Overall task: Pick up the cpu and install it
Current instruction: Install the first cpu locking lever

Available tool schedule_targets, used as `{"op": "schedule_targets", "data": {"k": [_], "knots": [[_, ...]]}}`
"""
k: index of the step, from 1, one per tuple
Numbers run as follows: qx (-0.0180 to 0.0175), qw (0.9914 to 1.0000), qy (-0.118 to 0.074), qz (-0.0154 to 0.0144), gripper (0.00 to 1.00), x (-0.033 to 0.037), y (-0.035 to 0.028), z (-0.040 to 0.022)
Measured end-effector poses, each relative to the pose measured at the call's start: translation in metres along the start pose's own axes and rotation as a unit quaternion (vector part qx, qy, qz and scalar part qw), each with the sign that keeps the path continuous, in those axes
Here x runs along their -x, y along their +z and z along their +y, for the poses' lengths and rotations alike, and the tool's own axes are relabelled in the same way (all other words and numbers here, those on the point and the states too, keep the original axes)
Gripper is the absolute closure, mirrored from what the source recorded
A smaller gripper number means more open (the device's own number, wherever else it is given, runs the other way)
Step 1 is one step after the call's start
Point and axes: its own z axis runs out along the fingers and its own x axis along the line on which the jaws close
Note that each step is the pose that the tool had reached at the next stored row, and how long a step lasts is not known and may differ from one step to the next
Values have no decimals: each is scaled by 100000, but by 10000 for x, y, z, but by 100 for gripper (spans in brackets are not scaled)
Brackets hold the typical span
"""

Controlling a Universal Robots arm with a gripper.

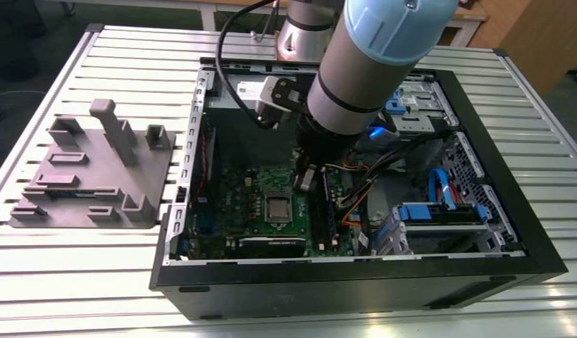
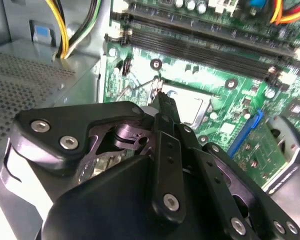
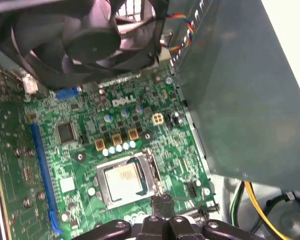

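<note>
The cpu lies flat in its socket on the green motherboard, silvery top up, framed by the metal socket bracket. In the exterior view the cpu sits near the middle of the open computer case. My gripper hangs inside the case just beside the socket's edge, slightly above the board. Its fingertips are pressed together with nothing between them, right at the rim of the socket. In the second wrist view the shut gripper points down next to the cpu.
The black computer case lies open on a slatted table. A grey power supply, a black fan, yellow cables and memory slots crowd the socket. A grey fixture block stands at the exterior view's left.
</note>
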Motion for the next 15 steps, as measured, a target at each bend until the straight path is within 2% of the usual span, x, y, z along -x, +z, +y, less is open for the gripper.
{"op": "schedule_targets", "data": {"k": [2,5,9,12,15], "knots": [[5,100000,-6,-3,90,14,-6,-43],[0,100000,-3,-3,90,20,-26,-50],[-55,100000,-15,-16,90,37,-135,-30],[-128,100000,-37,-42,90,71,-143,-28],[-127,100000,-26,-44,90,130,-144,-71]]}}
